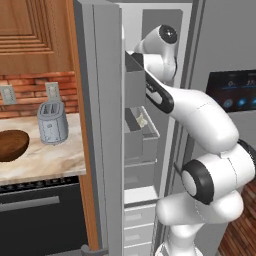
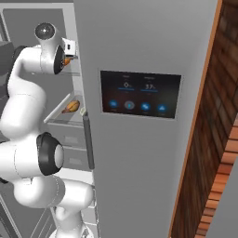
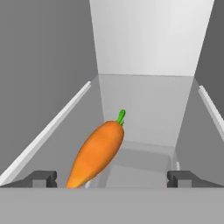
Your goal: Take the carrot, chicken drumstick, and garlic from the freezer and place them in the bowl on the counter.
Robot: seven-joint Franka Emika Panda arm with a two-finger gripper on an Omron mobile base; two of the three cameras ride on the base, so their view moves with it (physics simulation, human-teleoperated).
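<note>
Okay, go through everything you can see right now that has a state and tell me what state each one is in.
freezer: door swung open.
carrot: lying on a freezer shelf between the spread fingers, not gripped.
gripper: open, inside the freezer.
chicken drumstick: lying on a lower shelf.
bowl: on the counter, looks empty.
toaster: upright beside the bowl.

At the hand view's lower centre we see the orange carrot point(image 3: 98, 151), green top pointing up. The golden drumstick point(image 2: 71, 106) lies at the right base view's left; the brown bowl point(image 1: 11, 144) sits at the left base view's far left.
</note>
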